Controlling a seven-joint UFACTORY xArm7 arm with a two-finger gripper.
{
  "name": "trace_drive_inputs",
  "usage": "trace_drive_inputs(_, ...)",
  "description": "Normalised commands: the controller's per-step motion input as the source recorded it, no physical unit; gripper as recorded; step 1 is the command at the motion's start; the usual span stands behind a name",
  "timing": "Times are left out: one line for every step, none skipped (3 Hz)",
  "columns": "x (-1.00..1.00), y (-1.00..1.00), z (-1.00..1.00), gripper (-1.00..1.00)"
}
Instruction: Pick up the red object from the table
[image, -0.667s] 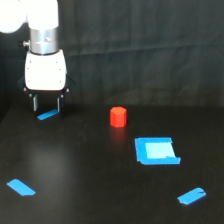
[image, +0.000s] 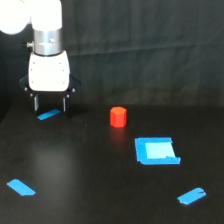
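Red object apart from open, empty gripper

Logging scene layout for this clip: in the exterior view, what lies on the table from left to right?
Blue tape strip → tool above another tape strip → red object → blue square patch → last tape strip.

The table is a flat slightly glossy black surface. On it stands the red object, upright, near the middle. Just beside it toward the exterior view's right and nearer the camera lies a blue square patch with a paler centre. 3 blue tape strips lie well apart: 1 at the far left, 1 at the near left, 1 at the near right.
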Motion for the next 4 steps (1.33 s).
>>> trace_drive_inputs(0.62,-0.12,-0.03,0.97)
trace_drive_inputs(0.72,-0.05,-0.26,1.0)
trace_drive_inputs(0.96,0.0,-0.34,0.93)
trace_drive_inputs(0.82,0.01,-0.52,1.0)
